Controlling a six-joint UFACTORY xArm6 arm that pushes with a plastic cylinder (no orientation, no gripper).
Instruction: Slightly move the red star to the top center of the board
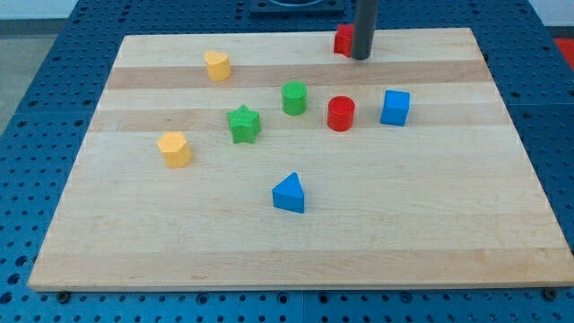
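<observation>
The red star (343, 39) sits near the board's top edge, a little right of centre, and only its left part shows behind the dark rod. My tip (360, 56) rests on the board right against the star's right side, touching it or nearly so. The wooden board (296, 242) fills most of the view.
A red cylinder (341, 114), a blue cube (395, 108), a green cylinder (294, 98) and a green star (243, 124) lie mid-board. A yellow block (217, 65) is at the upper left, another yellow block (175, 149) at the left, and a blue triangle (290, 194) lower centre.
</observation>
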